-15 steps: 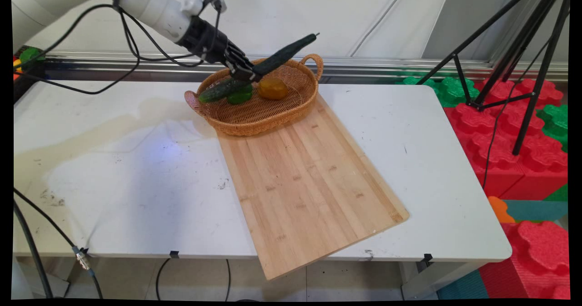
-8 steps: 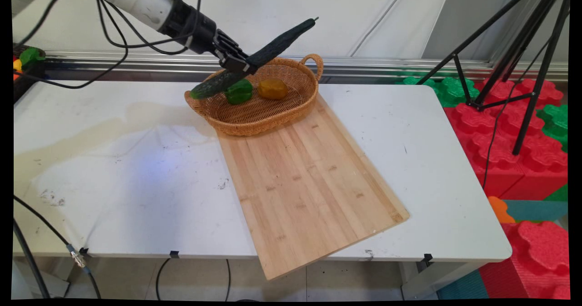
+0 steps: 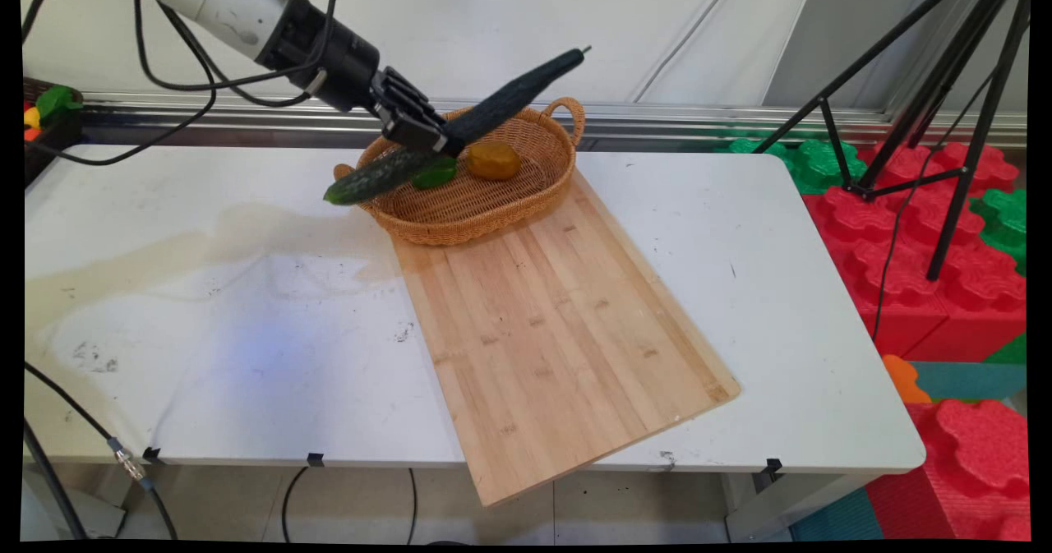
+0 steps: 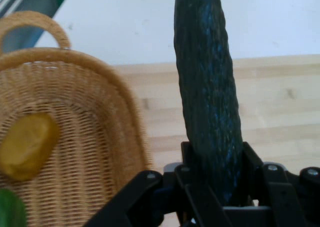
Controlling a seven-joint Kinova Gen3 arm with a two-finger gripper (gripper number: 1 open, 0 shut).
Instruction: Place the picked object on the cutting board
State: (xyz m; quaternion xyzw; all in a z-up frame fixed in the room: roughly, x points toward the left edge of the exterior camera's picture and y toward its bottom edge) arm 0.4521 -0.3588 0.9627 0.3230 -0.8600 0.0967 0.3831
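Note:
My gripper (image 3: 436,138) is shut on a long dark green cucumber (image 3: 460,126), held tilted in the air over the wicker basket (image 3: 460,208). The cucumber's stem end points up and to the right, and its lower end hangs past the basket's left rim. In the hand view the cucumber (image 4: 207,87) rises from between the fingers (image 4: 252,159) of the gripper (image 4: 215,187). Inside the basket (image 4: 75,152) lie a green pepper (image 3: 436,173) and a yellow-orange pepper (image 3: 493,160), the yellow one (image 4: 27,144) also showing in the hand view.
A bamboo cutting board (image 3: 551,323) lies diagonally on the white table (image 3: 205,331), its far end under the basket. A black tripod (image 3: 945,126) stands at the right over red and green foam blocks (image 3: 929,249). Black cables (image 3: 164,85) hang from the arm.
The gripper with the cucumber has risen out of the basket and then shifted slightly left, so the cucumber's lower end now hangs beyond the basket's left rim.

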